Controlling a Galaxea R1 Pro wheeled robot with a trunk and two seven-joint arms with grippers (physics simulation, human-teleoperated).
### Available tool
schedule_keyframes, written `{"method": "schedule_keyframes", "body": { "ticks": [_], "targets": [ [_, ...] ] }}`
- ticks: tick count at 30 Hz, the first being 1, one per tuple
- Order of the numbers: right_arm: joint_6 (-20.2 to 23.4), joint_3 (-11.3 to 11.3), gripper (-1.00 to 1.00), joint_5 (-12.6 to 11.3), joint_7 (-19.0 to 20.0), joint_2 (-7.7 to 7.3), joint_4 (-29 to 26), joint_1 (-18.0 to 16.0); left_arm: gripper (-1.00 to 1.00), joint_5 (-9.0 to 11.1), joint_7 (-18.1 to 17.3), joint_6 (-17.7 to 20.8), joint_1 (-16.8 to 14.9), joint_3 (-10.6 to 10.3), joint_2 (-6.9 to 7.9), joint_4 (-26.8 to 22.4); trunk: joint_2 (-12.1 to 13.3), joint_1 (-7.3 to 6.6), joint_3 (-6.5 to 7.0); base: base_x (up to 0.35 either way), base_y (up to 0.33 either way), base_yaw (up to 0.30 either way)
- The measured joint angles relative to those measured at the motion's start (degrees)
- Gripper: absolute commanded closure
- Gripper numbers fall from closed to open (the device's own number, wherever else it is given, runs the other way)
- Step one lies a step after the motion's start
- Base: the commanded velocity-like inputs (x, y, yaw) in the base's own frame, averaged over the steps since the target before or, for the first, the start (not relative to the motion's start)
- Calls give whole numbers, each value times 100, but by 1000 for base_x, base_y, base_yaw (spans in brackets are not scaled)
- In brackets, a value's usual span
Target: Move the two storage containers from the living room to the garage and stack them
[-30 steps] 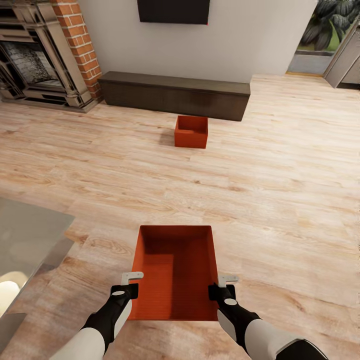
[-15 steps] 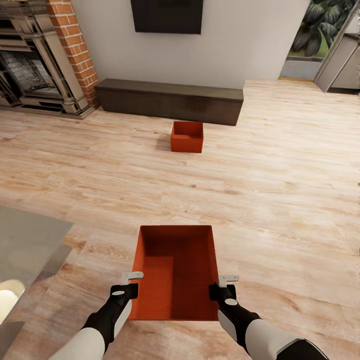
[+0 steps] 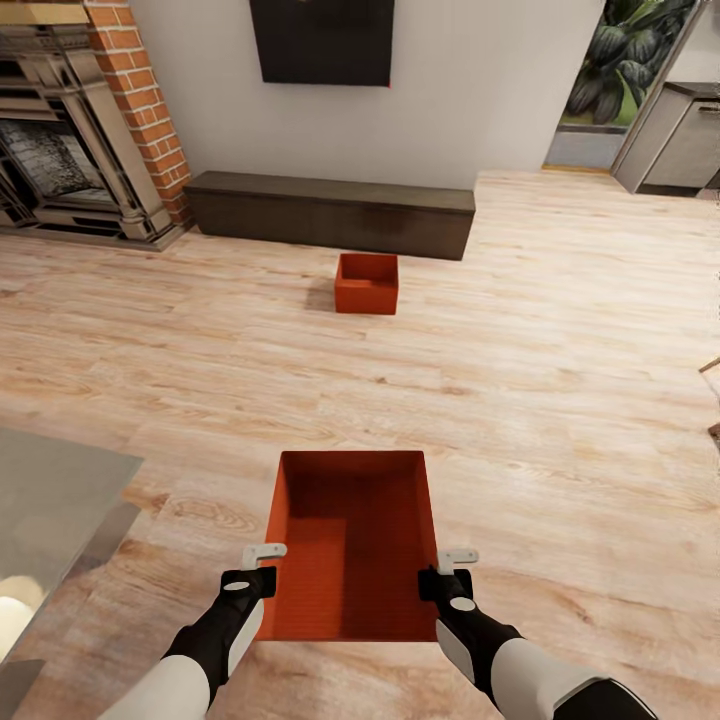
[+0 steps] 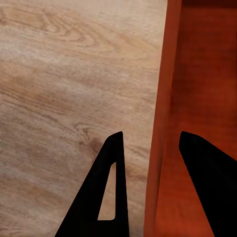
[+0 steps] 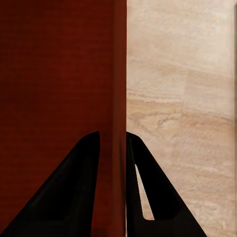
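We hold an orange-red open-top rectangular storage bin (image 3: 350, 545) between our two arms, near us and above the light wood plank floor (image 3: 560, 400). Our left gripper (image 3: 262, 566) straddles the bin's left wall: the left wrist view shows the thin orange wall (image 4: 160, 123) between two dark fingers (image 4: 106, 197) set fairly wide, with gaps on both sides, so we cannot tell whether they press on it. Our right gripper (image 3: 447, 572) is at the bin's right wall, and the right wrist view shows its fingers (image 5: 79, 192) set closer together, one on each side of that wall, with a gap between the inner finger and the wall.

A second, matching orange-red bin (image 3: 366, 283) sits on the planks far ahead, just in front of a long low dark bench (image 3: 330, 212) that runs along the white wall. A black wall television (image 3: 322, 40) hangs above the bench, and a red brick fireplace (image 3: 90, 130) stands at far left. A grey tabletop (image 3: 50, 500) shows at near left.
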Motion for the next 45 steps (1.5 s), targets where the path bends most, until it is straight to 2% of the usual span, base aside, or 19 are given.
{"method": "schedule_keyframes", "body": {
  "ticks": [15, 45],
  "targets": [
    [-4, 10, 100, -13, -3, -7, 3, 0, 100, -10, 25, 2, 0, 2, 1, -2, 602, -330, 396, 0, 0, -60],
    [-13, 9, 100, -15, -13, -5, 4, 0, 100, -12, 38, 1, 0, 7, 1, -11, 1806, -989, 1191, 0, 0, -1]
  ]
}}
